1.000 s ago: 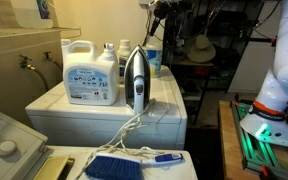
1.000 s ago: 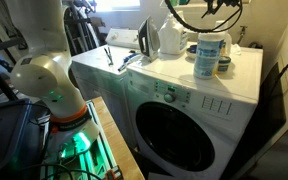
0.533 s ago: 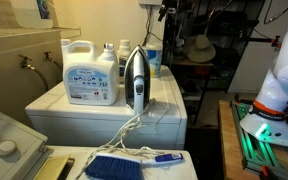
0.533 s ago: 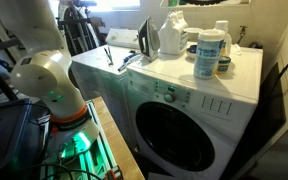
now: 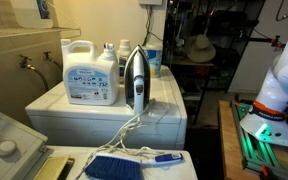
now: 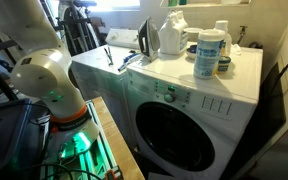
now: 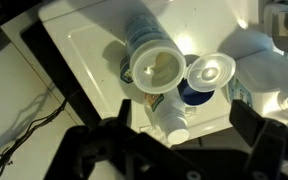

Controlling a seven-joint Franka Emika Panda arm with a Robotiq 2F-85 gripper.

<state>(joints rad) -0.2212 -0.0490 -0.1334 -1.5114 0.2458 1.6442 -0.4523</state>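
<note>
Fingers (image 7: 96, 150) of the gripper (image 7: 179, 140) stand spread wide with nothing held between them, seen as dark shapes at the bottom of the wrist view. Below the gap, well apart from the fingers, a round canister (image 7: 156, 66) stands upright on the white washer top (image 7: 84, 45). Just beside it is a white-capped bottle (image 7: 210, 72), and next to that a detergent jug (image 7: 264, 60). In an exterior view the canister (image 6: 210, 55) stands near the washer's front edge, with the iron (image 6: 149, 38) upright farther along the top. The gripper shows in only one exterior view.
</note>
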